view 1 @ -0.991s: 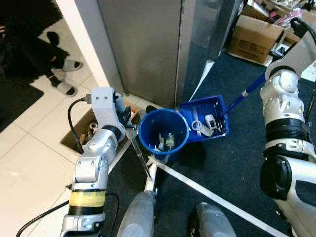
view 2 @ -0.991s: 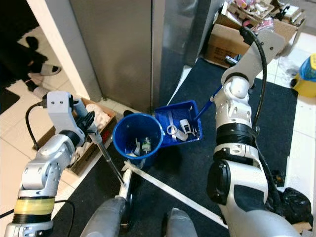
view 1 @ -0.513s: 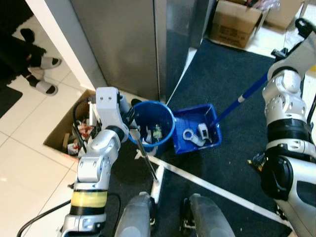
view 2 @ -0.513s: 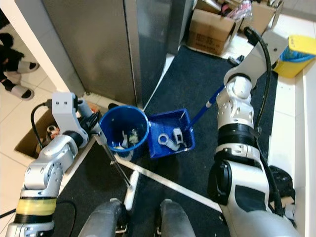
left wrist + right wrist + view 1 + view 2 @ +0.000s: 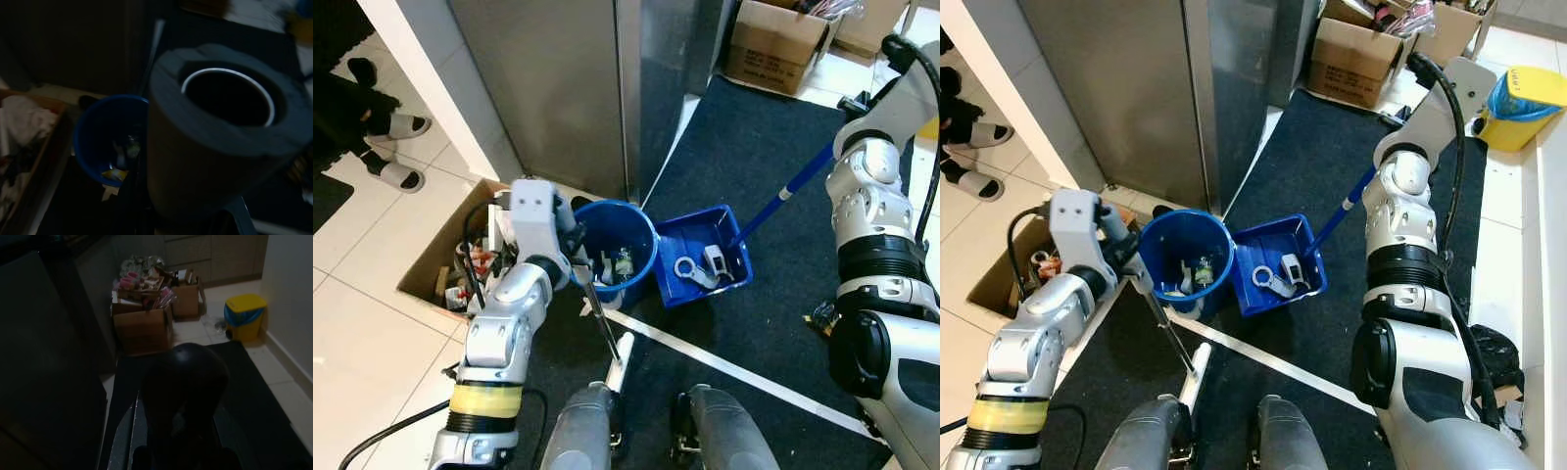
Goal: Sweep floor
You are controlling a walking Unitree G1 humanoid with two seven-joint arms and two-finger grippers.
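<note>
Left eye view: left pincer (image 5: 576, 266) grips a broom (image 5: 600, 325) beside the blue bin (image 5: 615, 252). Right pincer's grip I cannot tell; the dustpan (image 5: 702, 257) holds scraps (image 5: 698, 270) on dark carpet (image 5: 773, 294).

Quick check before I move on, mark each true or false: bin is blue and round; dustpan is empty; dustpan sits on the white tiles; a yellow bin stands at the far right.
1. The bin is blue and round. True.
2. The dustpan is empty. False: pale scraps lie in it.
3. The dustpan sits on white tiles. False: it rests on the dark mat, right beside the bin.
4. A yellow bin stands at the far right. True.
</note>
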